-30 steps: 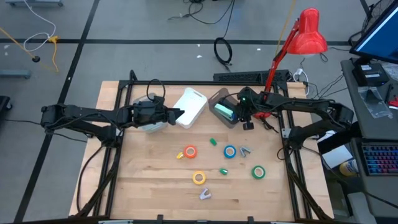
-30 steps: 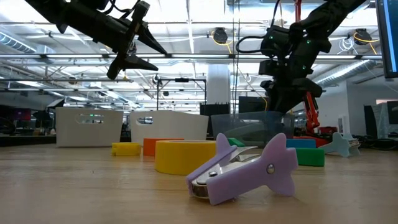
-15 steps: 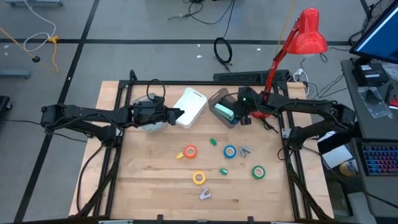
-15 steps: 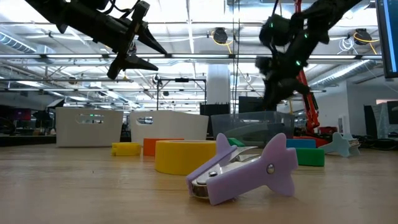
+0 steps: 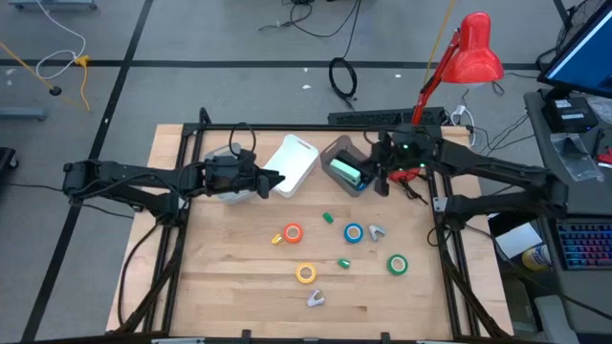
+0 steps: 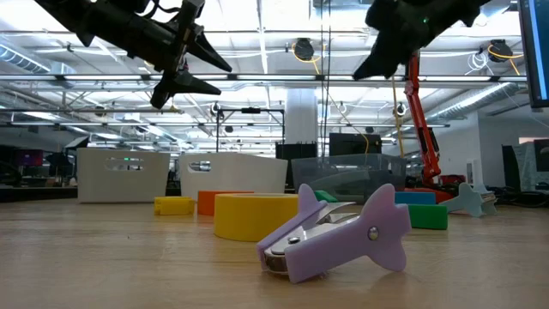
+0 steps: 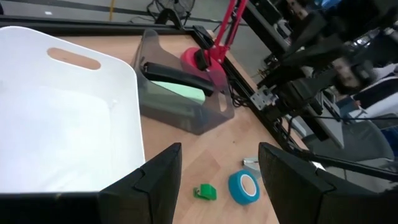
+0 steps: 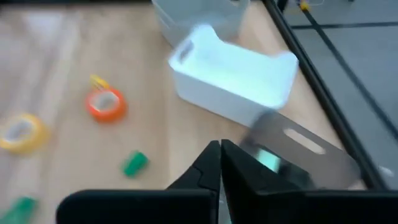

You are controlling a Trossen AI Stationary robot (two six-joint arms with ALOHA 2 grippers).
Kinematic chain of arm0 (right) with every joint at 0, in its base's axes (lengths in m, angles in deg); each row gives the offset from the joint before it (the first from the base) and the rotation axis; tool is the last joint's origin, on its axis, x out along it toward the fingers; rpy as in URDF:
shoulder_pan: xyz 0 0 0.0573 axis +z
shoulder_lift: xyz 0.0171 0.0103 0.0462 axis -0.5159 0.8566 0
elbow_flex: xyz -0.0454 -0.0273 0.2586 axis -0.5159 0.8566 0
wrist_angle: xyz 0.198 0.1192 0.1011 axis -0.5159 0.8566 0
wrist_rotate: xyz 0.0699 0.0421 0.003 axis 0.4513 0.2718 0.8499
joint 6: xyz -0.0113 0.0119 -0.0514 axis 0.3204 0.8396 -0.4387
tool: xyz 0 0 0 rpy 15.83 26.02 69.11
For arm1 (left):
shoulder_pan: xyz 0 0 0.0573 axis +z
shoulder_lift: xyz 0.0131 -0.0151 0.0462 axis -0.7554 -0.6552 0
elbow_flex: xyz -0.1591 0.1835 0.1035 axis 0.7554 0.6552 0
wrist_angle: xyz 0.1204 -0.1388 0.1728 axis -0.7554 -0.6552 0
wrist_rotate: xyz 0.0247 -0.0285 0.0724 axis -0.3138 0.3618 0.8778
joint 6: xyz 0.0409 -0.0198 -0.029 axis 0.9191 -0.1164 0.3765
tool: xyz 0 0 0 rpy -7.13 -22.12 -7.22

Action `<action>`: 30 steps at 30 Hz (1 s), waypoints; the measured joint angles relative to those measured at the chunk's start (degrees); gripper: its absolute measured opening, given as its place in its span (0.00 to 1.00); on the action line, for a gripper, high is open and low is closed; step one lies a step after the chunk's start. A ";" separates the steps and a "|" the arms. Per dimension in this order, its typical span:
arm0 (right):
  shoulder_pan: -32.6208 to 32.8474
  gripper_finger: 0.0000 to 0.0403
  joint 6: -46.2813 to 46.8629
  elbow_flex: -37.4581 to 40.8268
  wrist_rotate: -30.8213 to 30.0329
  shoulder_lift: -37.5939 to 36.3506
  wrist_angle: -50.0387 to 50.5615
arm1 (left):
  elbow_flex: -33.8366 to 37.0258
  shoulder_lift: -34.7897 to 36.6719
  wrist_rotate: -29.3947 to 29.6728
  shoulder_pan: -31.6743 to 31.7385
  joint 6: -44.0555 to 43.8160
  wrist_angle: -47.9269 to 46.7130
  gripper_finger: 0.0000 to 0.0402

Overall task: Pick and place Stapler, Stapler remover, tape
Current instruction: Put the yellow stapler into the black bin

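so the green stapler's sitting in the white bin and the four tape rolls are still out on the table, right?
Not quite. The green stapler lies in the grey translucent bin, not the white bin; the high view shows this, and the left wrist view confirms it. The rest holds: the orange, blue, yellow and green tape rolls are out on the table.
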 joint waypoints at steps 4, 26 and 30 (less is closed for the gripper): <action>1.74 0.02 3.06 0.00 0.22 -3.81 1.63 | 0.00 0.00 -1.68 -1.40 1.15 0.02 0.54; 2.61 0.00 14.50 13.00 -0.15 -28.17 2.28 | -0.12 -0.67 -0.35 -18.81 -12.65 -12.51 0.54; 2.61 0.00 18.20 18.64 -0.11 -32.87 -4.08 | -2.51 -4.59 -1.10 -19.84 -12.59 -14.80 0.54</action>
